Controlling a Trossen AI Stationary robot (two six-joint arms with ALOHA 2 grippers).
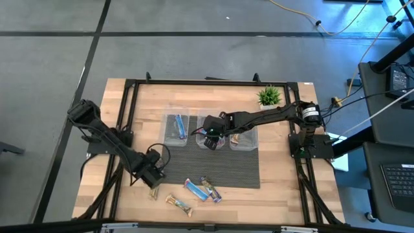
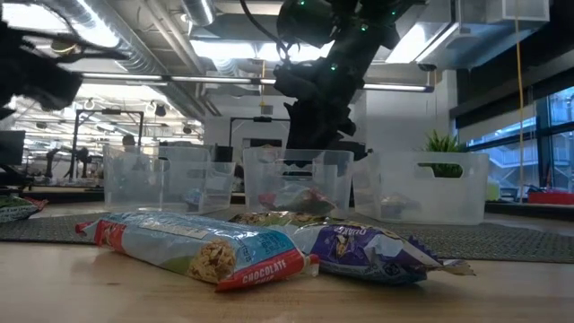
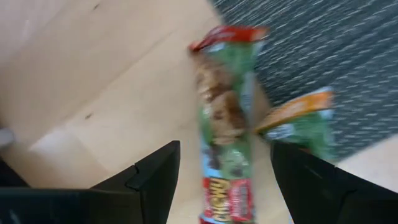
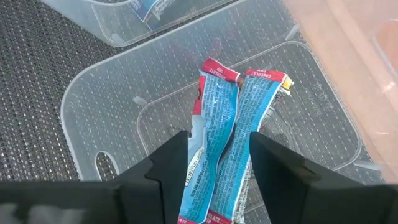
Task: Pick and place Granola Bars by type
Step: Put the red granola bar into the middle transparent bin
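My left gripper (image 1: 154,181) is open near the table's front left. Its fingers stand on either side of a green granola bar (image 3: 227,155) lying on the wood, without touching it. A second green-and-orange bar (image 3: 298,124) lies beside it at the mat's edge. My right gripper (image 4: 217,180) is open above the middle clear bin (image 1: 212,137). Two blue bars with red ends (image 4: 227,137) lie side by side on that bin's floor below its fingers. The left bin (image 1: 176,127) holds a blue bar. A blue bar (image 2: 197,251) and a purple one (image 2: 368,253) lie at the front.
A third bin (image 1: 243,137) stands right of the middle one on the dark mat (image 1: 194,165). A tan bar (image 1: 180,204) lies near the table's front edge. A small green plant (image 1: 268,96) stands at the back right. The black frame rails (image 1: 123,129) run along the table's sides.
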